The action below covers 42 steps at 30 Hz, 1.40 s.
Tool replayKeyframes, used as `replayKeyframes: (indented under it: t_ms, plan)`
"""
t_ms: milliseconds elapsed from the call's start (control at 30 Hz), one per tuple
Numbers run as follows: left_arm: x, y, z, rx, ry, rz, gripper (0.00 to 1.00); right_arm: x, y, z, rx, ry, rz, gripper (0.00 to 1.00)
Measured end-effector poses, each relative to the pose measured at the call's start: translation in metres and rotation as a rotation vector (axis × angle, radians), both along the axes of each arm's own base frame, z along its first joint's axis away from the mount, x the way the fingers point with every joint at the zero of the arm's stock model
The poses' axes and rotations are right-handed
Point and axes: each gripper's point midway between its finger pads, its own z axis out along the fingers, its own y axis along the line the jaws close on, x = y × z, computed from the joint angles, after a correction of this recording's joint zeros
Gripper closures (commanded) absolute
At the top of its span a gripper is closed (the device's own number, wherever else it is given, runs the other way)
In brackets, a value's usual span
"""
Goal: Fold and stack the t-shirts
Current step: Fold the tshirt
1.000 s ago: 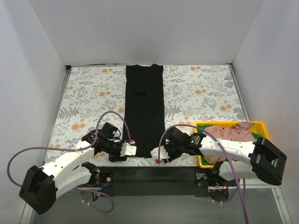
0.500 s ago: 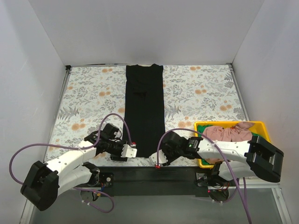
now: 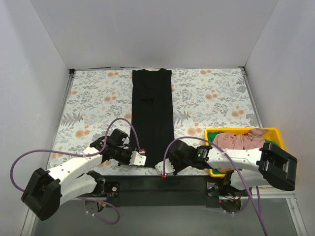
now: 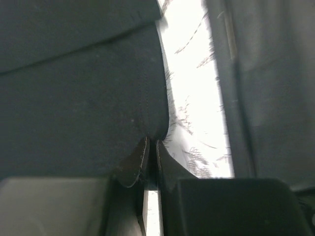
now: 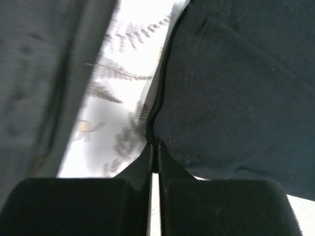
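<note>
The black t-shirt (image 3: 152, 113) lies folded into a long narrow strip down the middle of the table. My left gripper (image 3: 141, 160) is shut on its near left hem corner; the left wrist view shows the fingers pinching the black cloth (image 4: 88, 108). My right gripper (image 3: 162, 168) is shut on the near right hem corner, with black cloth (image 5: 236, 98) at its fingertips in the right wrist view. The pink t-shirt (image 3: 238, 141) and the green t-shirt (image 3: 270, 142) lie crumpled in the bin.
The yellow bin (image 3: 211, 169) stands at the near right. The floral tablecloth (image 3: 211, 98) covers the table. A black bar (image 3: 147, 187) runs along the near edge between the arm bases. White walls enclose the table.
Both grippers have moved slightly inward at the black t-shirt's hem corners and closed on them.
</note>
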Motion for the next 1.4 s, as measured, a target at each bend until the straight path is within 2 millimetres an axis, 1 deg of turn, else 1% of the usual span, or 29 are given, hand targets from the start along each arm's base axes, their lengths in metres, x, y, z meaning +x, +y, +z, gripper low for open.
replayKeyframes:
  t_ms: [100, 200, 300, 400, 500, 567, 600, 667, 700, 733, 800, 933, 1033, 1100, 1233, 1400]
  plan:
    - [-0.006, -0.007, 0.024, -0.043, -0.005, -0.002, 1.0, -0.008, 0.001, 0.012, -0.005, 0.02, -0.001, 0.99]
    - [0.002, -0.015, 0.049, -0.087, -0.022, 0.029, 1.0, 0.0, 0.011, 0.031, 0.028, 0.012, -0.021, 0.99]
    - [0.013, -0.022, 0.067, -0.119, -0.037, 0.065, 1.0, 0.023, 0.018, 0.052, 0.072, -0.008, -0.072, 0.99]
    - [0.027, -0.023, 0.074, -0.14, -0.046, 0.113, 1.0, 0.049, 0.022, 0.074, 0.121, -0.038, -0.121, 0.99]
    - [0.051, -0.022, 0.079, -0.154, -0.036, 0.176, 1.0, 0.075, 0.025, 0.094, 0.162, -0.077, -0.151, 0.99]
    - [0.08, -0.023, 0.087, -0.178, -0.029, 0.234, 1.0, 0.095, 0.025, 0.102, 0.18, -0.1, -0.169, 0.99]
    - [0.093, -0.023, 0.092, -0.19, -0.032, 0.255, 1.0, 0.102, 0.025, 0.103, 0.18, -0.106, -0.175, 0.99]
    - [0.126, -0.023, 0.1, -0.218, -0.045, 0.297, 1.0, 0.123, 0.025, 0.101, 0.177, -0.117, -0.192, 0.99]
    - [0.141, -0.023, 0.102, -0.228, -0.05, 0.312, 1.0, 0.132, 0.025, 0.099, 0.17, -0.12, -0.203, 0.99]
    - [0.154, -0.024, 0.103, -0.236, -0.053, 0.322, 1.0, 0.147, 0.025, 0.097, 0.166, -0.12, -0.221, 0.99]
    - [0.175, -0.027, 0.102, -0.248, -0.065, 0.327, 1.0, 0.172, 0.026, 0.095, 0.165, -0.126, -0.248, 0.99]
    - [0.209, -0.027, 0.092, -0.251, -0.085, 0.328, 1.0, 0.222, 0.029, 0.098, 0.183, -0.146, -0.29, 0.99]
    - [0.239, -0.025, 0.083, -0.253, -0.085, 0.341, 1.0, 0.254, 0.03, 0.099, 0.197, -0.169, -0.307, 0.99]
    - [0.264, -0.023, 0.079, -0.258, -0.094, 0.355, 1.0, 0.271, 0.031, 0.096, 0.2, -0.177, -0.312, 0.99]
    - [0.301, -0.02, 0.072, -0.263, -0.126, 0.37, 1.0, 0.303, 0.034, 0.087, 0.199, -0.192, -0.321, 0.99]
    - [0.327, -0.019, 0.061, -0.258, -0.145, 0.374, 1.0, 0.334, 0.038, 0.073, 0.197, -0.203, -0.322, 0.99]
